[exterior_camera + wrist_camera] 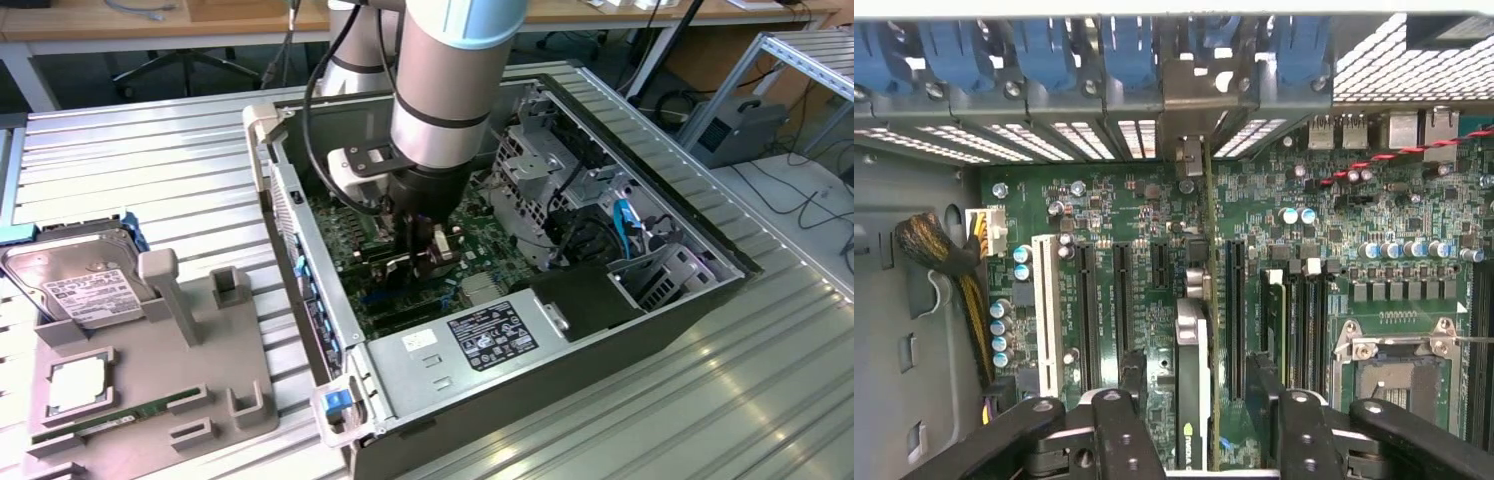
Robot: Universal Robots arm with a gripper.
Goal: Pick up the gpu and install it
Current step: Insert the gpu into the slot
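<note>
Ribbed silver metal tabletop [160, 150] carrying an open grey computer tower case [694, 300]. Seen close from the wrist: black jaws [1194, 400] spread apart, straddling without gripping the thin black gpu card [1194, 350], standing edge-on in a green motherboard [1354, 250] slot. Farther back, card's silver bracket [1194, 160] meeting blue slot clips [1124, 50].
</note>
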